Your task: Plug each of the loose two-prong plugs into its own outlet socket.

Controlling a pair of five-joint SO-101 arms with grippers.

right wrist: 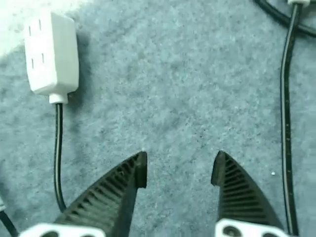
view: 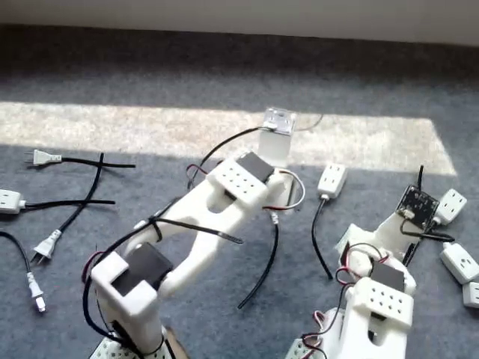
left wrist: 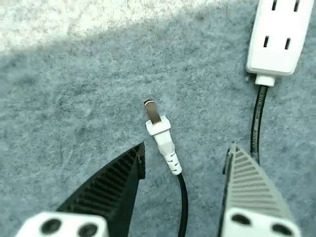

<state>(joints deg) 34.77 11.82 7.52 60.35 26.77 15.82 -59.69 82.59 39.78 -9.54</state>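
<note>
**Left claw open around a loose plug, right claw open over bare carpet**

Plug (left wrist: 160,131): white, two-prong, lying flat on the grey carpet (left wrist: 74,89). It sits between the spread fingers of the left gripper (left wrist: 187,149), nearer the black finger (left wrist: 118,182) than the pale one (left wrist: 247,190). It appears to touch neither, so the claw is released and grasps nothing.

The plug's long axis runs out of the gap, with the prongs pointing away from the gripper and tilted a little toward the black-finger side. It is seen edge-on, so one metal blade shows. Behind it is a ribbed white strain relief, then a round black cord (left wrist: 181,202) trailing back under the wrist.

Outlet socket (left wrist: 274,37): a white box with rounded corners, slot pairs facing up. It lies beyond the pale finger, apart from the plug. Its black lead (left wrist: 256,123) runs back beside that finger. Open carpet lies between the prongs and the socket.

Right gripper (right wrist: 180,158): released, with both black ribbed fingers apart and only carpet between them. A white socket block (right wrist: 49,52) with a black tail lies off to one side, and a long black cable (right wrist: 285,123) on the other. I cannot tell whether this block is the same socket.

In the high view, spare plugs (view: 41,157) lie at one edge and extra sockets (view: 460,262) at the opposite edge. A sunlit band (view: 150,127) crosses the short-pile carpet beyond the arms.
</note>
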